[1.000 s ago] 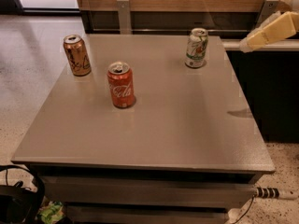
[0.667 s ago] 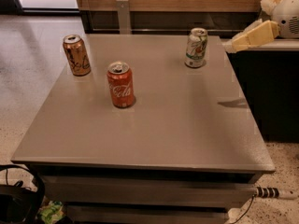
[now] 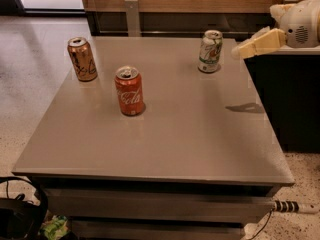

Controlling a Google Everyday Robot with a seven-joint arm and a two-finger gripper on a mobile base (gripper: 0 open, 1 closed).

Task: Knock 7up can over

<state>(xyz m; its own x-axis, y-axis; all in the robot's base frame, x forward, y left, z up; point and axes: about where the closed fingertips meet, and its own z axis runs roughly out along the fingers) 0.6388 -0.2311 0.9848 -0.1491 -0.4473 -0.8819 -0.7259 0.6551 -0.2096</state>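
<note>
The 7up can [image 3: 210,51] stands upright near the far right corner of the grey table [image 3: 165,134]; it is white and silver with green markings and a silver top. My gripper [image 3: 239,50] comes in from the right edge of the view. It hovers a little higher than the can's top, just to the right of the can, with a small gap between its tip and the can. It holds nothing.
A red-orange Coca-Cola can [image 3: 129,91] stands left of the table's middle. A copper-brown can [image 3: 82,59] stands at the far left. A dark cabinet [image 3: 290,104] borders the table's right side. Cables and a headset [image 3: 20,216] lie on the floor at lower left.
My gripper has moved left, from over the table's right edge to close beside the 7up can. All three cans stand where they were.
</note>
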